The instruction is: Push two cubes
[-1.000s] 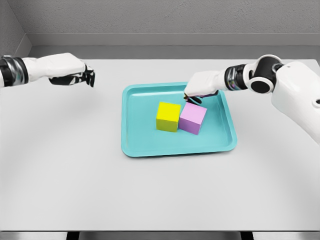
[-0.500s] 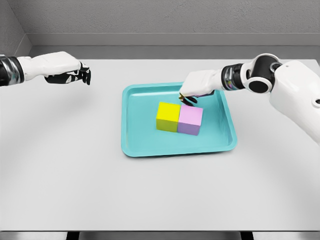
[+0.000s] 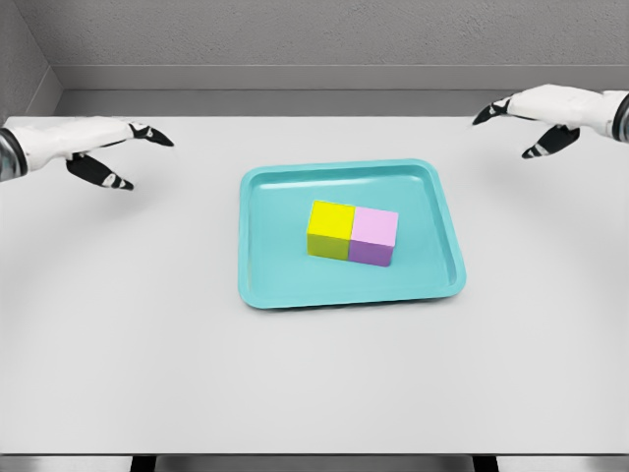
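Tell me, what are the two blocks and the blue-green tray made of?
It's a simulator render, so only guesses. Yellow cube and purple cube: smooth matte plastic or painted wood, flat colour, no grain. Tray: moulded plastic, slight sheen, rounded rim.

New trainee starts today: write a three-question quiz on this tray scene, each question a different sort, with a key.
1. True or false: the yellow cube and the purple cube touch side by side on the tray.
2. Multiple choice: where is the right hand? A) pressing on the purple cube B) above the table at the far right, clear of the tray C) under the tray
3. Fill in: the left hand hovers with its fingers ____ and holds nothing.

Key: 1 true; 2 B; 3 spread
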### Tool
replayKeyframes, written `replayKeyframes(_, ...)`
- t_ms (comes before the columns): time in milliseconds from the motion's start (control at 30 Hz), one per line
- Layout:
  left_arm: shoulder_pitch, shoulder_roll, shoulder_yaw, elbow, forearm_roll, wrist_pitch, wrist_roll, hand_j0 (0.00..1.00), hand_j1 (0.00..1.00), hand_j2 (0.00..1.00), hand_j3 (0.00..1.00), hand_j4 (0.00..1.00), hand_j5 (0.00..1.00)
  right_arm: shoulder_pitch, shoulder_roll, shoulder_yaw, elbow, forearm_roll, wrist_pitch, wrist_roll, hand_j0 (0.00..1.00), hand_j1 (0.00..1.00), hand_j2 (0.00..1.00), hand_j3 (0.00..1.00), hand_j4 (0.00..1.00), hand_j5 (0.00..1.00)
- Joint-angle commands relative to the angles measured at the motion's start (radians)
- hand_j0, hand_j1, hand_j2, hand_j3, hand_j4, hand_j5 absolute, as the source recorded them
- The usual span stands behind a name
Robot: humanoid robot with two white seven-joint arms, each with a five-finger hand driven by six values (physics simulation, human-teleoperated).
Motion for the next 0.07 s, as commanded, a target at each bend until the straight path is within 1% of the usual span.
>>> replayKeyframes(0, 0.000, -0.002, 0.001, 0.021, 0.025, 0.003, 0.000, 1.00, 1.00, 1.00, 1.00, 1.00, 1.00, 0.000, -0.004, 0.022, 0.019, -0.021, 0.003, 0.000, 1.00, 1.00, 1.00, 1.00, 1.00, 1.00)
replayKeyframes(33, 0.000, -0.002, 0.001, 0.021, 0.025, 0.003, 0.000, 1.00, 1.00, 1.00, 1.00, 1.00, 1.00, -0.003, -0.003, 0.039, 0.019, -0.021, 0.003, 0.000, 1.00, 1.00, 1.00, 1.00, 1.00, 1.00)
